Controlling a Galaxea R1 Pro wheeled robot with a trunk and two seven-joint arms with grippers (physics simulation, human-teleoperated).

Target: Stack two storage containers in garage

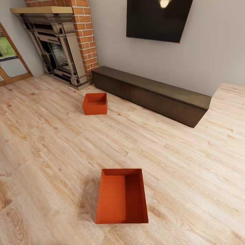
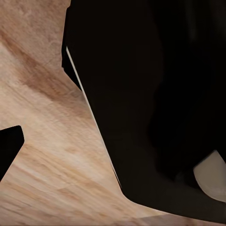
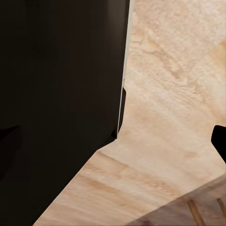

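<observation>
From the head camera we see both orange-red boxes on the light wood floor [image 1: 51, 143]: the near box [image 1: 121, 196] lies open-topped close in front of us, and the far box [image 1: 95, 103] sits well beyond it, near the brick fireplace and the long dark bench [image 1: 153, 93] under the black TV [image 1: 158, 18]. The wrist cameras give us only planks beside large black robot parts, with a dark fingertip [image 2: 9, 146] cut off at the left one's edge and another [image 3: 220, 140] at the right one's. We cannot tell whether either pincer is spread or pressed together, nor where the boxes lie relative to them.
</observation>
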